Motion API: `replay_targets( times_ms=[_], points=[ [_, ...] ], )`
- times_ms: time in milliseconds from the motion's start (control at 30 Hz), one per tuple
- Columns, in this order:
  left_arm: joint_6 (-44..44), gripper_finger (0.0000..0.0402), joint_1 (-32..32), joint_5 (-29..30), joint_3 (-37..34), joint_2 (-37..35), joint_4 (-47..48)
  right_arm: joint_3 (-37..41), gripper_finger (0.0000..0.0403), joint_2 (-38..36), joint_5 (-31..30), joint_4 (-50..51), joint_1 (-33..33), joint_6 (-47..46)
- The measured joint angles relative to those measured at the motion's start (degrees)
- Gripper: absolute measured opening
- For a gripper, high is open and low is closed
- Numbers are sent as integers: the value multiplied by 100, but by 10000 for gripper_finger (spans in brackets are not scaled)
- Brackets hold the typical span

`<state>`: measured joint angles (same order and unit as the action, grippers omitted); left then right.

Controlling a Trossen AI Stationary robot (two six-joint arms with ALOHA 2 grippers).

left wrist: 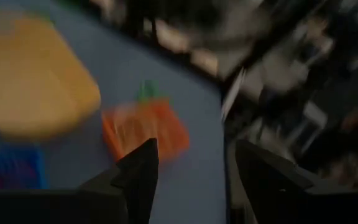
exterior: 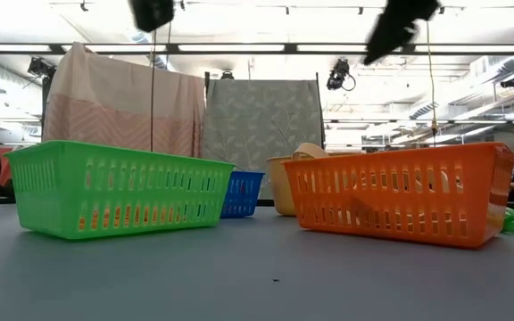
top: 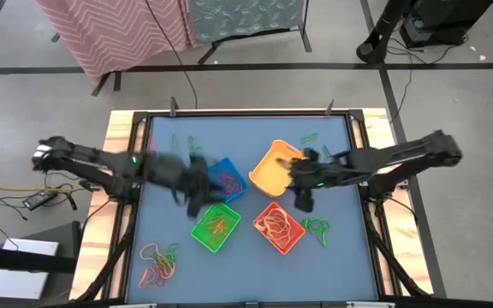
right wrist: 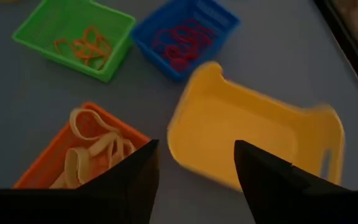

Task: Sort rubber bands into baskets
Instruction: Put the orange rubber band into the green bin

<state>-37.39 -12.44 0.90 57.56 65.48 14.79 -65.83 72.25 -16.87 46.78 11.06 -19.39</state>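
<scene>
Bench (top: 332,257): blue-topped, carrying four baskets clustered at centre.

Blue basket (top: 228,178): holds red rubber bands (right wrist: 182,43).
Green basket (top: 216,227): holds orange rubber bands (right wrist: 87,45).
Orange basket (top: 278,228): holds pale yellowish rubber bands (right wrist: 95,149).
Yellow basket (top: 274,167): seems empty in the right wrist view, and stands flat on its base, with raised, curved ends.

Loose stock: a mixed pile of bands (top: 158,261) near the bench's front left corner; green bands (top: 317,228) just beside the orange basket; a few green bands (top: 308,138) toward the far edge.

Left gripper (top: 191,195): above the bench between the blue and green baskets, blurred; fingers (left wrist: 143,168) parted, nothing seen between them.
Right gripper (top: 299,186): by the yellow basket's near edge, above the orange one; fingers (right wrist: 137,171) spread, nothing held.

Step in hand, judged: fetching another loose band. The green bands beside the orange basket lie nearest the right gripper. To do it well, descend straight over a single loop, pinch one strand flat against the bench, and lift clear of the basket rims.
</scene>
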Motion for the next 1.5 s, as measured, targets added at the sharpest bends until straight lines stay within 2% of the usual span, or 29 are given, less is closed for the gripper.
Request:
replay_targets(
  times_ms=[67,200,367,533,600,700,900,1000,1267,1500],
  points=[
    [-328,213,-586,272,0,254,329,408,217,-518,4,-5,1,-445],
    [-894,209,-1540,247,0,756,1242,1167,216,-1344,24,-407,64,-1245],
    [-1124,207,-2540,-493,-2,1402,2556,1969,216,-1848,27,-1196,119,-1679],
    [-1143,207,-3352,-1468,-2,1906,2952,2395,216,-1852,320,-1744,119,-1906],
    [-1685,207,-3569,-1694,-2,1991,2905,2441,216,-1777,454,-1867,119,-1948],
    [-2927,207,-3775,-1723,2,2010,2556,2451,216,-1646,587,-1900,119,-1949],
    [-5749,206,-4087,-1854,-184,2007,2529,2451,216,-1396,608,-2132,119,-1936],
    [-6682,206,-4273,-1861,-292,2007,2386,2451,216,-1282,612,-2249,119,-1920],
    [-7802,206,-4535,-1877,-676,1991,2192,2451,216,-1104,650,-2527,119,-1911],
    [-7866,206,-4525,-1704,-791,2014,2213,2451,216,-1097,660,-2701,119,-1913]
  ],
)
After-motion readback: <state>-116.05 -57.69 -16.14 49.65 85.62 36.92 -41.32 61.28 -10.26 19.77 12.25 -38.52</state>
